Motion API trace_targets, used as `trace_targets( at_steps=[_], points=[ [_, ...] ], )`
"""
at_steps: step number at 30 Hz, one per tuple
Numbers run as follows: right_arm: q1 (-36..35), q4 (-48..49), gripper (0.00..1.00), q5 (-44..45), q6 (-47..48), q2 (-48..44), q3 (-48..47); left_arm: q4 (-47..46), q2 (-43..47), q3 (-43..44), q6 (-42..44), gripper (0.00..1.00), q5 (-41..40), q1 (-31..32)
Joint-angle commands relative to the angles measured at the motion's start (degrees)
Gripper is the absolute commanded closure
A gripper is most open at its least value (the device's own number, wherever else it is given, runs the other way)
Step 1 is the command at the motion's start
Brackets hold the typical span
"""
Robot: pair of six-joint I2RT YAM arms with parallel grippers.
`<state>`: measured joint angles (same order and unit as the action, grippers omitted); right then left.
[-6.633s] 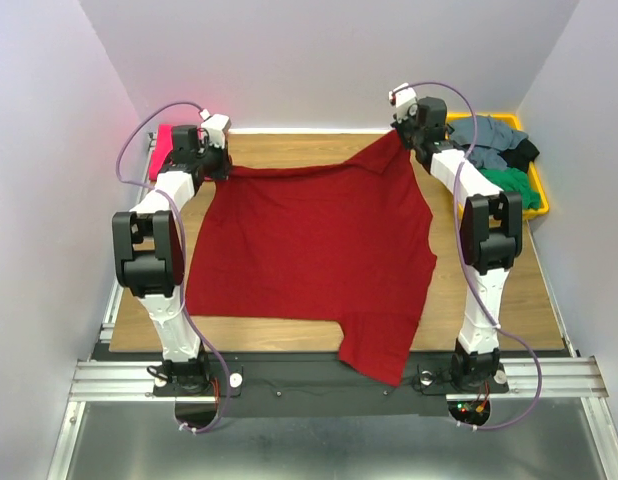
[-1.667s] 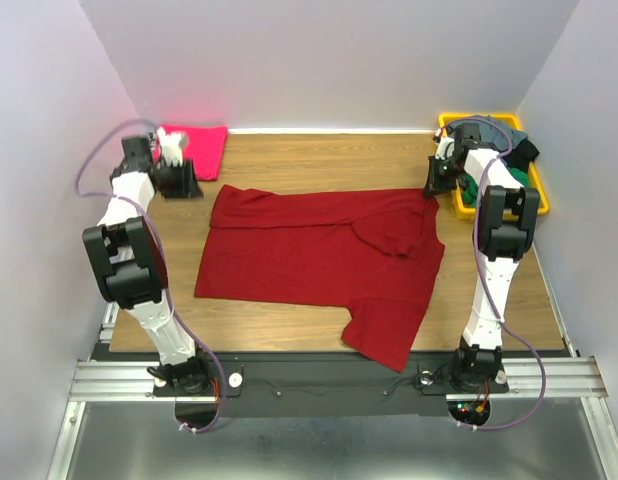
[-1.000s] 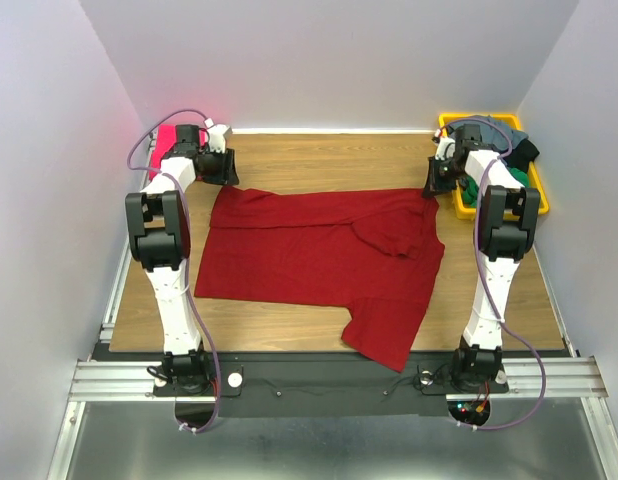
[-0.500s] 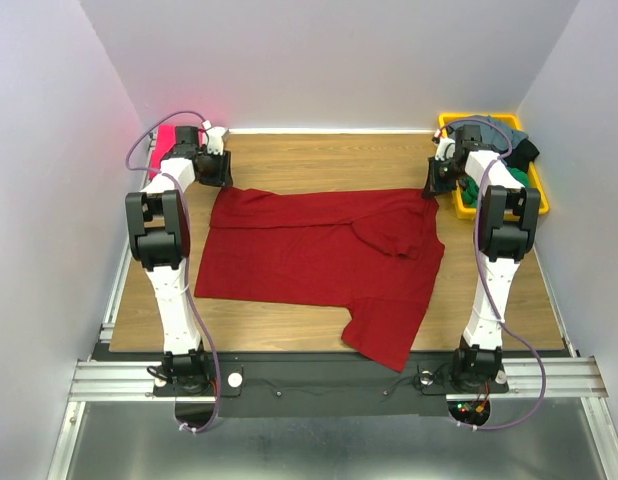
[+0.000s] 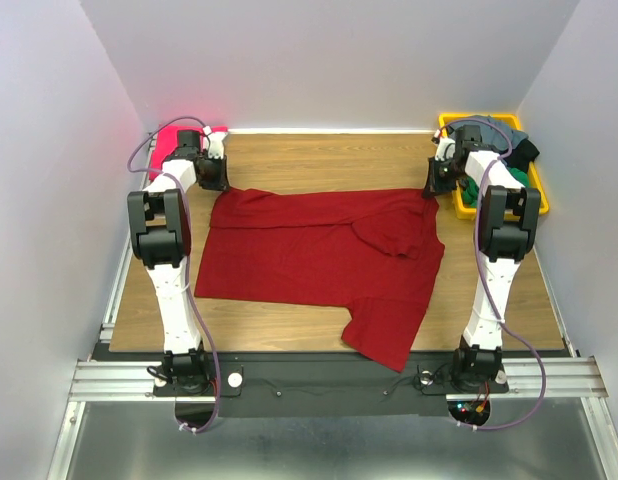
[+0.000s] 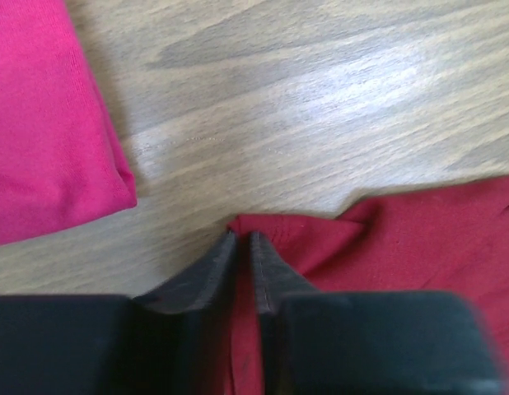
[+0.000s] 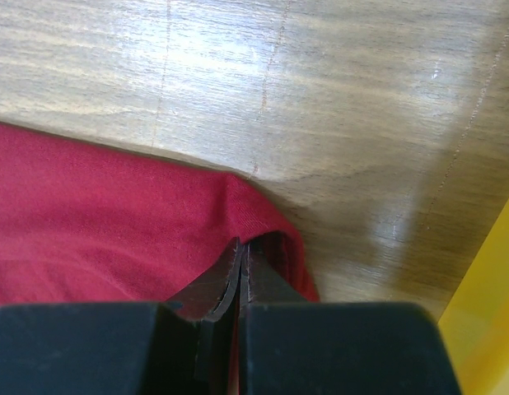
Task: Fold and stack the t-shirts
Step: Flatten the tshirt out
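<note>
At the near edge of the light wooden table (image 5: pixel 259 325), a sleeve of the dark crimson-red soft fabric t-shirt (image 5: pixel 319 255) is draped over the lip and could be dragged askew by an uneven lift. Farther back, its far corners are pinched thinly between the closed fingers of the left gripper (image 6: pixel 242 239) and the right gripper (image 7: pixel 240 245), so slipping is possible. Just beyond the left gripper, a folded hot-pink fabric t-shirt (image 6: pixel 40 123) could be snagged.

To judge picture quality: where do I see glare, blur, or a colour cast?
Left wrist: soft glare on the table, left claw body blurred, crimson shirt sharp. Right wrist: similar table glare, right claw body blurred. Top external: sharp; the pink shirt tints the wall.
</note>
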<state>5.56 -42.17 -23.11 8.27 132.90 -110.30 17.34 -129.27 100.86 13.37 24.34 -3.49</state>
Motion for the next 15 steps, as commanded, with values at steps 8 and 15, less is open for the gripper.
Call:
trace_targets(
  at_steps=[8,15],
  points=[
    [0.76,-0.72,0.99,2.19,2.54,-4.14,1.67,-8.37,10.62,-5.23,-7.3,1.0,-0.33,-4.77],
    [1.29,-0.72,0.99,1.15,2.63,-2.74,0.0,-10.05,10.1,-4.36,-9.85,1.0,-3.34,-7.06]
  ],
)
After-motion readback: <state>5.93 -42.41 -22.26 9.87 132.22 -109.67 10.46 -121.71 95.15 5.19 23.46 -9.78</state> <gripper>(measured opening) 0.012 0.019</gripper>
